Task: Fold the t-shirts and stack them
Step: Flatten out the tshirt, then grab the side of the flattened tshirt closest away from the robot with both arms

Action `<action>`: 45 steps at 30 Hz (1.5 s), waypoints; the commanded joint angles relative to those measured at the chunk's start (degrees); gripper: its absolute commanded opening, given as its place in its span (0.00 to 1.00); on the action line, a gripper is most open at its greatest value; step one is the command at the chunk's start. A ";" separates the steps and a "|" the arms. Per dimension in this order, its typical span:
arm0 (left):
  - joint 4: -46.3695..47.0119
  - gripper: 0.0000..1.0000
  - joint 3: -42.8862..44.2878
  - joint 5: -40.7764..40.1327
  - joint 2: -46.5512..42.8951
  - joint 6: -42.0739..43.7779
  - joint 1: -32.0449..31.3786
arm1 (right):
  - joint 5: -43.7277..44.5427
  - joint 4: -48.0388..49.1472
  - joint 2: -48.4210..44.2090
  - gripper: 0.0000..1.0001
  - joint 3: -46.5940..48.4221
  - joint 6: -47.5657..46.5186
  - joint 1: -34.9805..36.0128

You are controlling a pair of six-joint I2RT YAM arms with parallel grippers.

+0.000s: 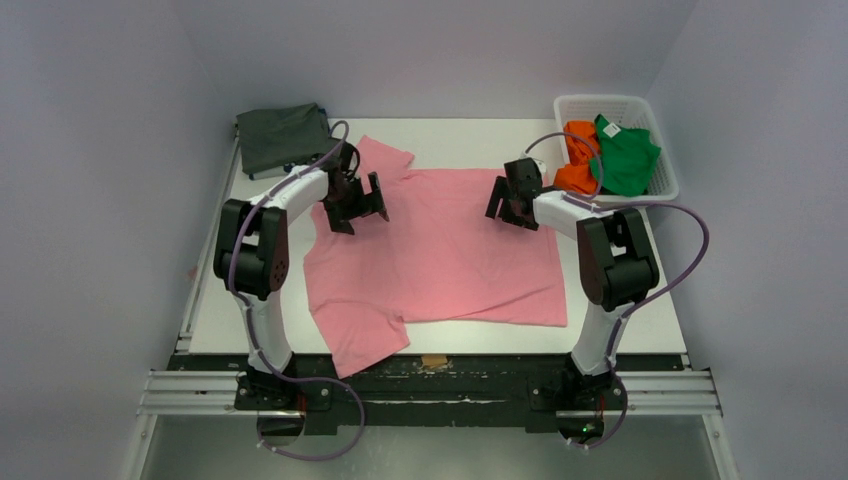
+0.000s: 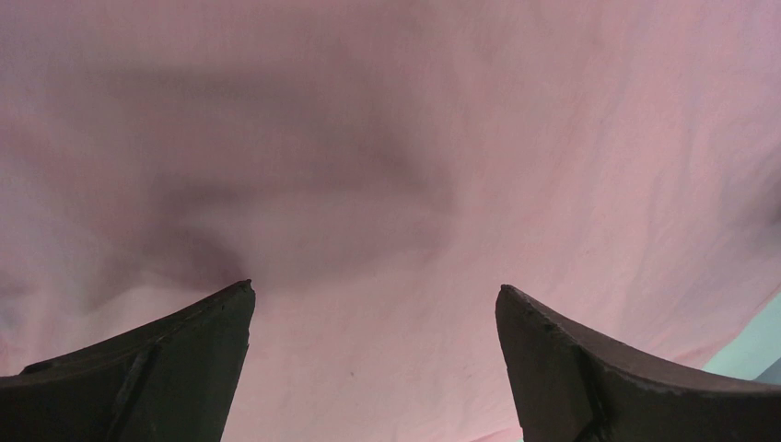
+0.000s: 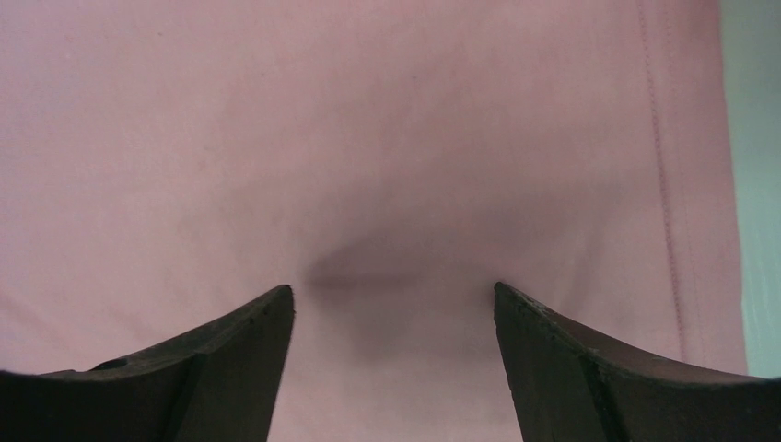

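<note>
Pink t-shirt (image 1: 440,250) | overhangs near table (image 1: 480,143) edge | right hem inside edge

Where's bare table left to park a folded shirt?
Bare white table along the far edge, between the folded dark grey shirt and the white lattice basket; a wider strip left of the spread pink shirt, which crowds the centre.

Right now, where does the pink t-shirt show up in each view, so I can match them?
Top external: pink t-shirt spread flat mid-table.
Left wrist: it fills nearly the whole picture.
Right wrist: it fills all but the right edge.
Shared landmark: the pale table, a sliver at lower right in left wrist, a strip at right in right wrist.
</note>
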 commanded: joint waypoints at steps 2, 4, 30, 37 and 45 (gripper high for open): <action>-4.13 1.00 10.23 -0.47 6.71 -1.27 0.08 | -0.84 -1.13 3.81 0.81 3.82 2.54 -1.08; -6.43 1.00 14.54 0.37 9.95 -1.63 0.58 | -2.13 -1.17 5.89 0.81 6.04 2.90 -1.86; 9.70 1.00 61.58 14.82 39.86 -18.13 7.53 | -6.26 -2.89 23.32 0.83 35.77 2.26 -7.12; 11.29 1.00 50.19 15.28 20.35 -6.14 7.66 | -4.70 -3.82 14.35 0.85 31.71 -2.70 -7.08; 10.72 1.00 11.15 6.19 -11.37 2.77 5.32 | -3.98 1.97 -5.59 0.85 6.17 -2.03 -7.12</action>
